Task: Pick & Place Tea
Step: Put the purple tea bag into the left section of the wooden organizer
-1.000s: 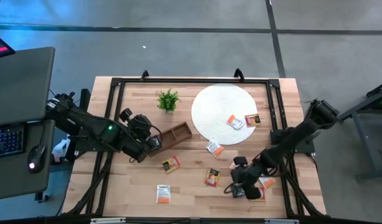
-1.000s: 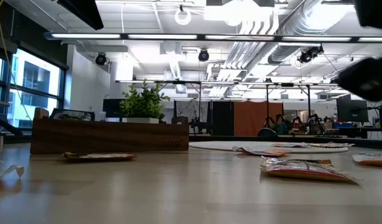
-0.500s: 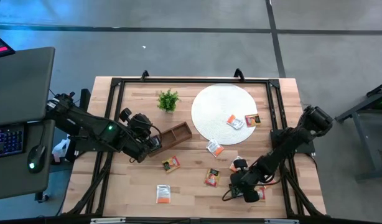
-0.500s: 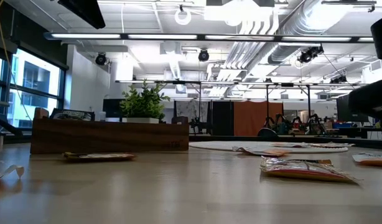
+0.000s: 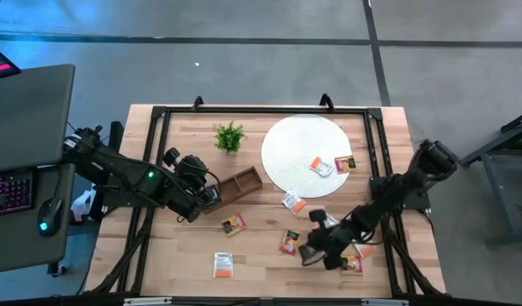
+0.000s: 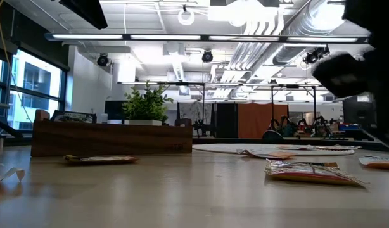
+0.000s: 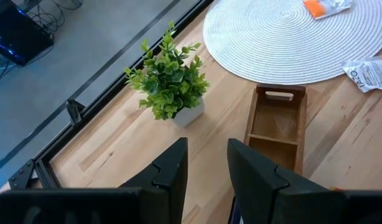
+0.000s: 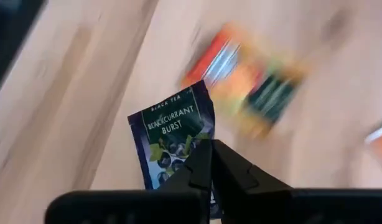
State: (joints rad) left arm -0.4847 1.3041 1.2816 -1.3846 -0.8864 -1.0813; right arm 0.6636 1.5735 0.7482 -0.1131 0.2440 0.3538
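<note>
right jaws (image 8: 209,163) pinch (dark) sachet (image 8: 172,134)

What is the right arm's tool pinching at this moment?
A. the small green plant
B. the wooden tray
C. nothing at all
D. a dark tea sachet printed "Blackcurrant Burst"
D: in the right wrist view the right tool has its two fingers closed on the edge of the dark Blackcurrant Burst sachet, down at the wooden table.

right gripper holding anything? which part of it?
Yes. The right gripper is shut on a dark Blackcurrant Burst sachet, pinched at one edge. The left gripper, near the wooden tray, holds nothing.
</note>
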